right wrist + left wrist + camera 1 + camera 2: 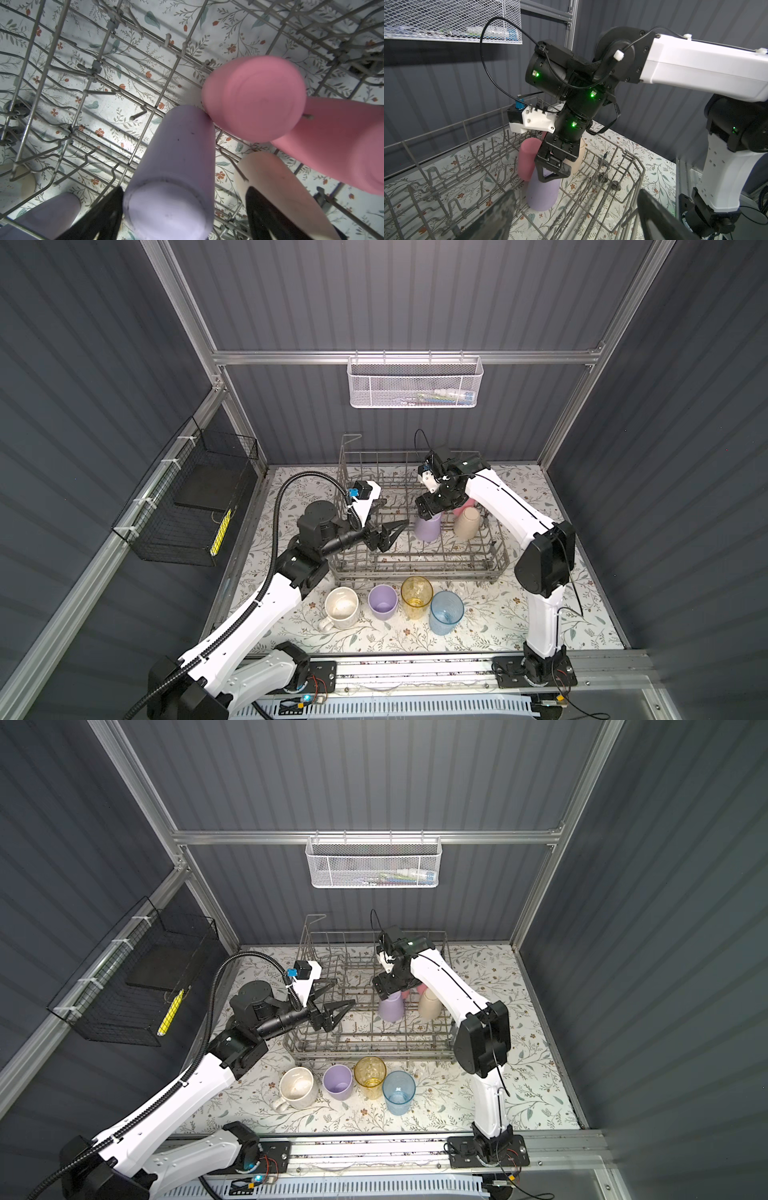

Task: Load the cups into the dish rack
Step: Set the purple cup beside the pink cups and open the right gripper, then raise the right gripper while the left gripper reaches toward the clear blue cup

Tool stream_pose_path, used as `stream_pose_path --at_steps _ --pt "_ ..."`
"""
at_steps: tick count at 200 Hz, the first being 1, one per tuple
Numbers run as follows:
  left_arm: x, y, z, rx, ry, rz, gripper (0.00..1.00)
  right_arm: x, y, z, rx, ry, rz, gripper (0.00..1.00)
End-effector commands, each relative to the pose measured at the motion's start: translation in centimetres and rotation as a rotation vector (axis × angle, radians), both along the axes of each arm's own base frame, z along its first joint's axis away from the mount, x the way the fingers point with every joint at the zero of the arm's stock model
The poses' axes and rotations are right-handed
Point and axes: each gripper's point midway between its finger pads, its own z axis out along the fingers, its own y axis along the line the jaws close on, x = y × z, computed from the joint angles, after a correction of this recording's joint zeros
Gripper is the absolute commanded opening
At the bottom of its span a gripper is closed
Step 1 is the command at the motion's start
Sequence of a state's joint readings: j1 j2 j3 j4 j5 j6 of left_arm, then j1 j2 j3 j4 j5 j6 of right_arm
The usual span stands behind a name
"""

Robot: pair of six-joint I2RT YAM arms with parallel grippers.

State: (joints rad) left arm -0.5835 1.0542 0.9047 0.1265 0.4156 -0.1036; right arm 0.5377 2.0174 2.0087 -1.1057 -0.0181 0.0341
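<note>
The grey wire dish rack (415, 570) holds upside-down cups: a lilac one (428, 529), a beige one (467, 522) and two pink ones (253, 97) (342, 145). My right gripper (430, 510) hangs over the lilac cup (176, 166). Its jaws are open and straddle the cup's base, with a gap on one side. My left gripper (392, 535) is open and empty over the rack's left part (446, 187). In front of the rack stand a cream mug (341, 608), a second lilac cup (383, 601), a yellow tumbler (417, 595) and a blue tumbler (446, 612).
A white mesh basket (413, 383) hangs on the back wall. A black wire basket (187, 514) is fixed to the left wall. The floral mat (519, 614) runs to the rail at the front, where both arm bases sit.
</note>
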Motion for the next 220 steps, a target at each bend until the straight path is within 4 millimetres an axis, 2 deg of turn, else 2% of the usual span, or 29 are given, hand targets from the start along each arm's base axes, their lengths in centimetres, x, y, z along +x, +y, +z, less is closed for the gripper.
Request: stream_pose_path --at_steps 1,51,94,130,158,187,220 --pt "-0.2 -0.2 -0.1 0.011 -0.012 -0.02 0.91 -0.4 -0.6 1.1 -0.004 -0.027 -0.015 0.92" --pt "-0.1 -0.3 -0.3 0.012 -0.001 -0.019 0.91 -1.1 -1.6 3.4 0.034 -0.08 -0.039 0.93" --pt "0.1 -0.3 -0.1 0.009 0.004 -0.017 0.91 -2.3 -1.9 7.4 0.144 -0.161 -0.058 0.93" --pt "0.2 -0.5 0.2 0.001 0.018 -0.02 0.9 -2.9 -3.7 9.9 0.214 -0.256 -0.103 0.93" --pt "0.3 -0.4 0.0 0.003 0.033 -0.012 0.9 -4.3 -4.4 11.6 0.301 -0.342 -0.089 0.92" --pt "0.4 -0.6 -0.8 0.01 0.064 -0.014 0.9 -6.4 -4.8 12.0 0.345 -0.376 -0.052 0.9" --pt "0.5 -1.1 -2.3 0.022 0.118 -0.037 0.89 -8.7 -5.6 11.0 0.349 -0.358 -0.037 0.87"
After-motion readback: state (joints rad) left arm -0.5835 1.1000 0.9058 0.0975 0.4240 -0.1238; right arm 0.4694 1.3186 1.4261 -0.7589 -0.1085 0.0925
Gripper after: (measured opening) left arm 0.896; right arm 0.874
